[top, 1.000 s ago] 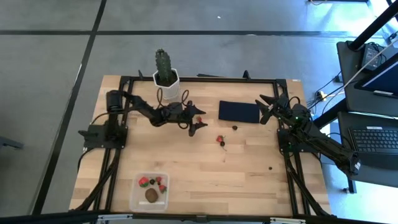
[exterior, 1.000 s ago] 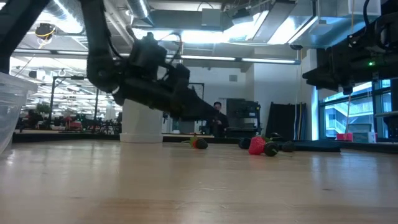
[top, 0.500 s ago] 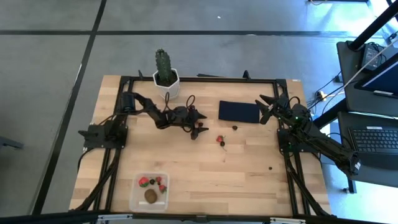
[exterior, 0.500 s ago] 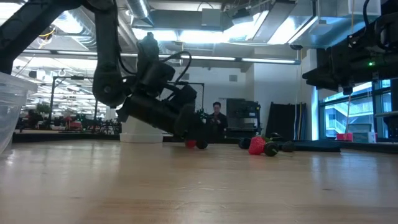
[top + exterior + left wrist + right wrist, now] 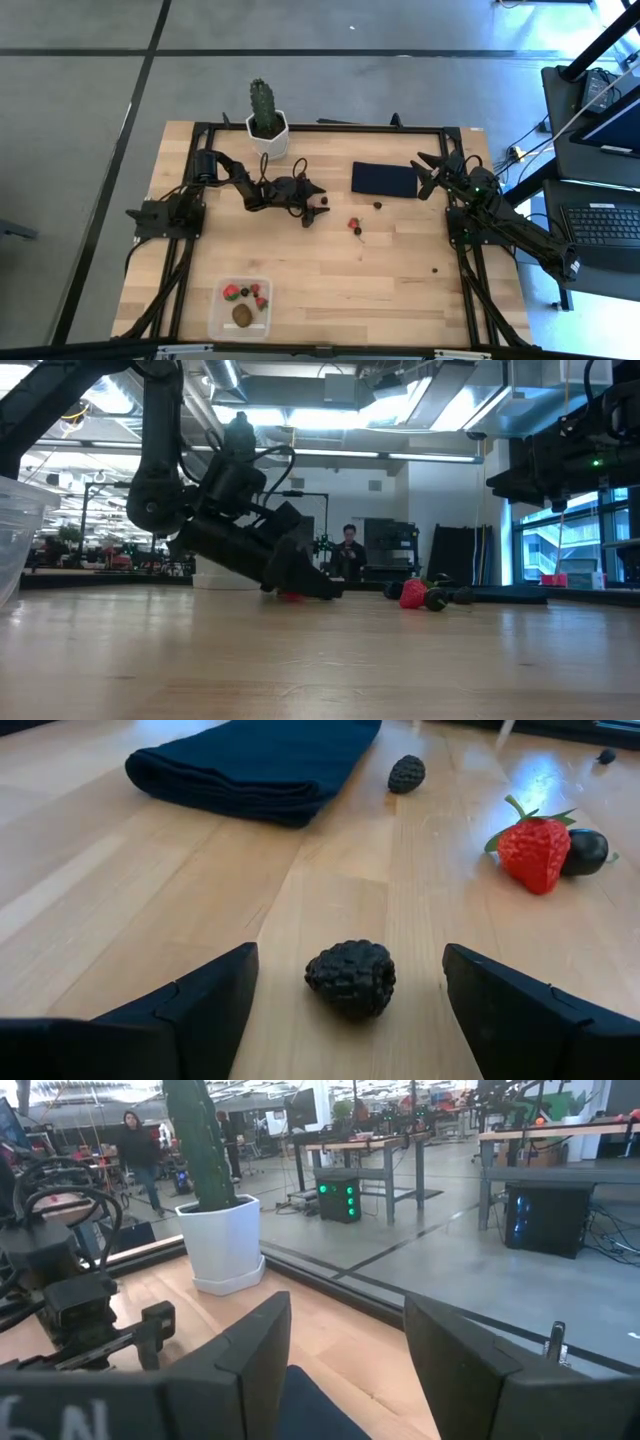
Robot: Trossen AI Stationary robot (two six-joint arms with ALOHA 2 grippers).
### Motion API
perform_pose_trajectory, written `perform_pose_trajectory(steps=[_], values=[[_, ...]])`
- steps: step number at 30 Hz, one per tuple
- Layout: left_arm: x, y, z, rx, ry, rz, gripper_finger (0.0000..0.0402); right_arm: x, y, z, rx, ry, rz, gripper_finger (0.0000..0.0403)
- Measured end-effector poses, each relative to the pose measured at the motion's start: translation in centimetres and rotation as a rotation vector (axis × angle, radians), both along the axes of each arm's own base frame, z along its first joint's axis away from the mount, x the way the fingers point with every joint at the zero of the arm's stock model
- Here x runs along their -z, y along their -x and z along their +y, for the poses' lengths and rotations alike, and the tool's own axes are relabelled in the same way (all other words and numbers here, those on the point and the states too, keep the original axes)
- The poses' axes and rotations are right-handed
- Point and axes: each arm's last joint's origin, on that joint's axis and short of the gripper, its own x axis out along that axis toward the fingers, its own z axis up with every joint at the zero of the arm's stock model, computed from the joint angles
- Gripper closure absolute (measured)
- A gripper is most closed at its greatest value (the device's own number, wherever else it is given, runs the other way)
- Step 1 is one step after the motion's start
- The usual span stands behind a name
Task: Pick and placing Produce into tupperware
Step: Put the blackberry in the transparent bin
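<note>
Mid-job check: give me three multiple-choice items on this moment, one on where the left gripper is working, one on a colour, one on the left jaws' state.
1. The left gripper is down at:
A. a blackberry
B. the tupperware
C. the cactus

2. The folded cloth is:
A. white
B. dark navy
C. red

3. The left jaws are:
A. shut on a strawberry
B. shut, holding nothing
C. open around the blackberry

Answers: 1 A, the left wrist view shows the berry between the fingers. 2 B, navy on the wood. 3 C, a gap shows on each side of the berry.
</note>
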Motion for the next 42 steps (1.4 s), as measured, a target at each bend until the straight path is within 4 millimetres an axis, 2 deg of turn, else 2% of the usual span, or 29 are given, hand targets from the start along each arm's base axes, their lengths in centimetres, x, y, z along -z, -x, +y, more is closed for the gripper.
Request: perform_pose_trajectory(steps=[32, 42], values=[[-0.07, -0.35, -0.2, -0.014, -0.005, 0.003, 0.0091, 0.0, 0.0, 0.0, -0.001, -0.008, -0.006, 0.0205], [-0.14, -0.49, -0.18, -0.043, 0.061, -0.012, 0.0091, 0.0, 0.0, 0.0, 0.0, 0.005, 0.004, 0.0205]])
